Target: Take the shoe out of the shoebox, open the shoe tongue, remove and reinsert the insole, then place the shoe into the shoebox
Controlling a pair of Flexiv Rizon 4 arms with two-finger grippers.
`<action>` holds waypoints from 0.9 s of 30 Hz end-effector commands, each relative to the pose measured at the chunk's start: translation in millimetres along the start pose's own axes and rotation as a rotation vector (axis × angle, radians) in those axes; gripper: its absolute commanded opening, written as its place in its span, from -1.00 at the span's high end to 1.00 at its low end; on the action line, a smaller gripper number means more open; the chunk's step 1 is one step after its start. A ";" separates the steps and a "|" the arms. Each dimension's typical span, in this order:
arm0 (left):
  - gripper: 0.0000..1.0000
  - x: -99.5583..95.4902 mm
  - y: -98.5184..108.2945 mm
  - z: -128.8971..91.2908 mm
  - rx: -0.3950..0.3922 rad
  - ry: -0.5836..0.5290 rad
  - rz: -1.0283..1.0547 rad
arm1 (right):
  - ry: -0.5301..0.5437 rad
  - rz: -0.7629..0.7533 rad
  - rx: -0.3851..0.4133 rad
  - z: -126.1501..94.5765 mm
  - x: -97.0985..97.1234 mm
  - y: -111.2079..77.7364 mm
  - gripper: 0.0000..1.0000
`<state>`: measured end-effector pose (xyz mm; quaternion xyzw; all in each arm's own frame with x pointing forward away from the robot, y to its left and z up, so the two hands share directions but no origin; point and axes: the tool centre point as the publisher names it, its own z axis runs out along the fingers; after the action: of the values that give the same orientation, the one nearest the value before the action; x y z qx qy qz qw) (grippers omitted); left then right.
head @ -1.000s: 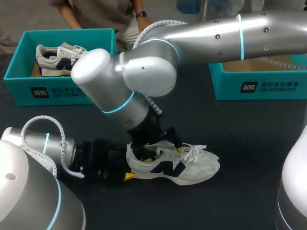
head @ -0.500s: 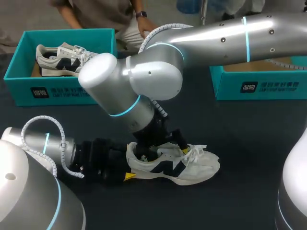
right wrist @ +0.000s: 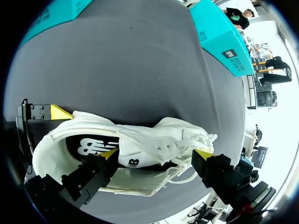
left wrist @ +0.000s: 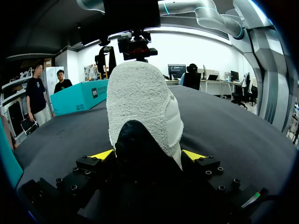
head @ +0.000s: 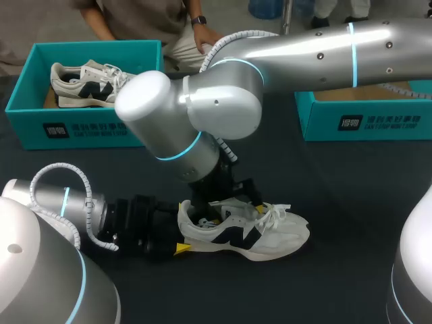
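A white sneaker (head: 273,236) with a dark side logo lies upright on the black table, toe to the right. My left gripper (head: 179,236) comes in from the left, and its fingers clasp the heel (left wrist: 140,102) from both sides. My right gripper (head: 233,210) comes down from above onto the shoe's mouth. In the right wrist view it (right wrist: 155,154) stands wide open across the tongue (right wrist: 149,144). One fingertip (right wrist: 108,154) is inside the opening over the dark insole, and the other (right wrist: 203,154) is out by the laces.
A teal shoebox (head: 27,101) at the back left holds a second white sneaker (head: 84,81). Another teal box (head: 364,118) stands at the back right. My right arm's big elbow (head: 189,108) hangs over the table's middle.
My right arm's elbow has shifted a little to the right while its gripper stayed at the shoe's mouth. The left arm and the shoe have not moved.
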<state>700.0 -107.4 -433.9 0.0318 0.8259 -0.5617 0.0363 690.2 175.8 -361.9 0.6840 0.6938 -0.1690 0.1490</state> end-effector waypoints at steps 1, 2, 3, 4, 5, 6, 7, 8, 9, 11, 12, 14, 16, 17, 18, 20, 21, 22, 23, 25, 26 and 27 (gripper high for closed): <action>1.00 1.5 2.6 3.7 -0.003 -0.003 0.000 | -0.009 0.425 -0.003 1.3 8.2 -3.4 -1.00; 1.00 1.5 2.6 3.7 -0.003 -0.003 0.000 | -0.008 0.425 -0.003 1.2 8.2 -3.4 -1.00; 1.00 1.5 2.6 3.7 -0.003 -0.003 0.000 | -0.008 0.426 -0.004 1.2 8.2 -3.4 -1.00; 1.00 1.5 2.6 3.7 -0.003 -0.003 0.000 | -0.008 0.427 -0.004 1.1 7.4 -3.5 -1.00; 1.00 1.5 2.6 3.7 -0.003 -0.003 0.000 | -0.007 0.429 -0.004 1.4 6.4 -3.4 -1.00; 1.00 1.5 2.6 3.7 -0.003 -0.003 0.000 | -0.007 0.431 -0.004 1.6 5.7 -3.4 -1.00; 1.00 1.5 2.6 3.7 -0.003 -0.003 0.000 | -0.008 0.433 -0.004 1.7 5.1 -3.4 -1.00; 1.00 1.5 2.6 3.7 -0.003 -0.003 0.000 | -0.008 0.435 -0.004 2.0 4.3 -3.6 -1.00; 1.00 1.5 2.6 3.7 -0.003 -0.003 0.000 | -0.008 0.437 -0.003 2.6 3.4 -4.0 -1.00; 1.00 1.5 2.6 3.7 -0.003 -0.003 0.000 | -0.009 0.447 -0.001 4.3 1.1 -5.2 -1.00; 1.00 1.5 2.6 3.7 -0.003 -0.003 0.000 | -0.005 0.452 0.000 4.9 -0.3 -6.0 -1.00; 1.00 1.5 2.6 3.7 -0.003 -0.003 0.000 | -0.007 0.456 0.000 4.7 -2.6 -7.3 -1.00; 1.00 1.5 2.6 3.7 -0.003 -0.003 0.000 | -0.009 0.460 -0.002 3.9 -5.4 -8.9 -0.98; 1.00 1.5 2.6 3.7 -0.003 -0.003 0.000 | -0.011 0.462 -0.004 3.4 -6.5 -9.6 -0.22; 1.00 1.5 2.6 3.7 -0.003 -0.003 0.000 | -0.012 0.465 -0.005 2.8 -7.8 -10.5 0.09; 1.00 1.5 2.6 3.7 -0.003 -0.003 0.000 | -0.012 0.472 -0.010 1.1 -10.1 -12.1 0.44; 1.00 1.5 2.6 3.7 -0.003 -0.003 0.000 | -0.012 0.473 -0.011 -0.1 -11.0 -12.7 0.66; 1.00 1.5 2.6 3.7 -0.003 -0.003 0.000 | -0.013 0.475 -0.012 -1.5 -12.3 -13.3 0.75; 1.00 1.5 2.6 3.7 -0.003 -0.003 0.000 | -0.013 0.476 -0.014 -2.7 -13.5 -13.9 0.82; 1.00 1.5 2.6 3.7 -0.003 -0.003 0.000 | -0.012 0.481 -0.017 -5.4 -16.1 -14.9 0.84; 1.00 1.5 2.6 3.7 -0.003 -0.003 0.000 | -0.012 0.483 -0.019 -6.9 -17.3 -15.3 0.84; 1.00 1.5 2.6 3.7 -0.003 -0.003 0.000 | -0.012 0.488 -0.022 -8.6 -18.8 -15.8 0.82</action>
<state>700.0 -107.6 -433.8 0.0318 0.8259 -0.5618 0.0362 682.2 165.3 -351.9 0.6792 0.6959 -0.1744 0.1550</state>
